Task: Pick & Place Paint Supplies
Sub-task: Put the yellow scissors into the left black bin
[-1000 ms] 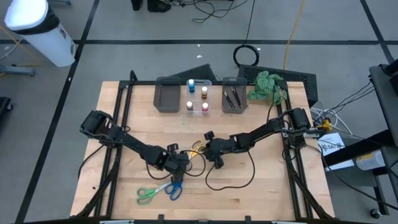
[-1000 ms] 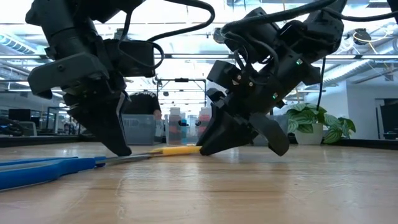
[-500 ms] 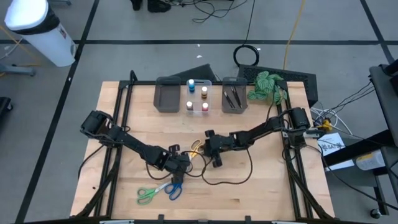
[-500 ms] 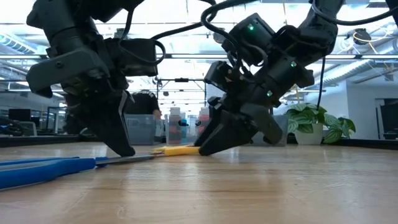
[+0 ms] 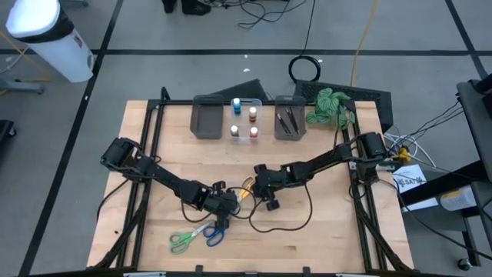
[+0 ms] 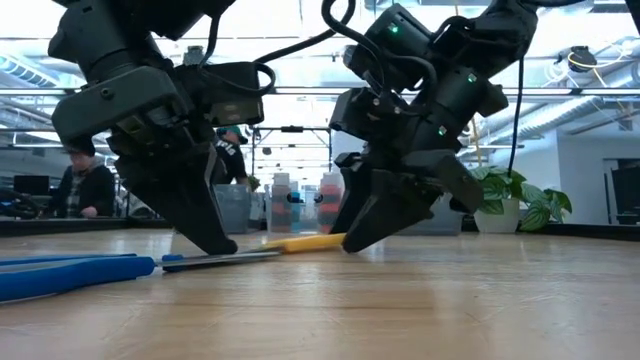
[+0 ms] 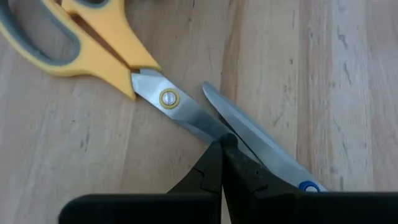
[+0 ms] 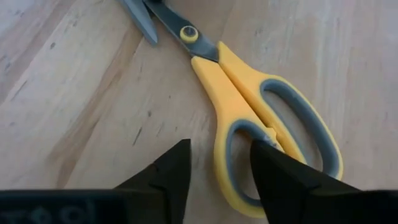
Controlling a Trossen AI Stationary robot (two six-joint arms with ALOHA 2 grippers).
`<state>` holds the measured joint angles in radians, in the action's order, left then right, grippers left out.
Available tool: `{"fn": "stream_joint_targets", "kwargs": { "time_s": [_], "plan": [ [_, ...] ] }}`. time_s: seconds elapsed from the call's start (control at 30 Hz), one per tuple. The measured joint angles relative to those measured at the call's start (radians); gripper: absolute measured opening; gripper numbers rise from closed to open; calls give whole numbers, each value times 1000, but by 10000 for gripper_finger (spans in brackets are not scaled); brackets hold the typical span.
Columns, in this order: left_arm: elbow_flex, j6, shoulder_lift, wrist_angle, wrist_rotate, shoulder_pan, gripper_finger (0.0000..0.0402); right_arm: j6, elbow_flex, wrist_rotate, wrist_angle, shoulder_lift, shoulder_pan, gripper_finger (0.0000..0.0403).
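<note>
Currently both grippers address the yellow scissors (image 8: 249,106) lying flat mid-bench (image 5: 323,231). Left gripper (image 7: 222,149) jaws are clenched at the blades; right gripper (image 8: 221,163) jaws stand released, straddling one handle loop. Next: clamp, lift.

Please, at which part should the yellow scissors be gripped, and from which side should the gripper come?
Probably at the handle loops. The yellow scissors lie flat and closed on the table, so come from above, one finger through a loop. The right gripper is open there, straddling one loop's side. The left gripper, shut, rests on the blade tips, which look too thin and flat to hold.
</note>
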<state>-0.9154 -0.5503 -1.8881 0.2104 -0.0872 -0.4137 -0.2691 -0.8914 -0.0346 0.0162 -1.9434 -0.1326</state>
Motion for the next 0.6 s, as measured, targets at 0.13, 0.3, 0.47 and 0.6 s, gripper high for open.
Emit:
{"fn": "stream_joint_targets", "kwargs": {
  "time_s": [0.13, 0.3, 0.47, 0.6],
  "plan": [
    [0, 0, 0, -2, 1, 0, 5, -1, -1, 4, -25, 1, -1, 110],
    [0, 6, -1, -4, 2, 0, 5, -40, -1, 26, -35, 1, -2, 22],
    [0, 6, -1, -7, 1, 0, 9, -36, -1, 75, -41, 1, -5, 19],
    [5, -5, 16, -13, -18, -1, 12, 33, 3, 90, -14, 15, -12, 19]
  ]
}}
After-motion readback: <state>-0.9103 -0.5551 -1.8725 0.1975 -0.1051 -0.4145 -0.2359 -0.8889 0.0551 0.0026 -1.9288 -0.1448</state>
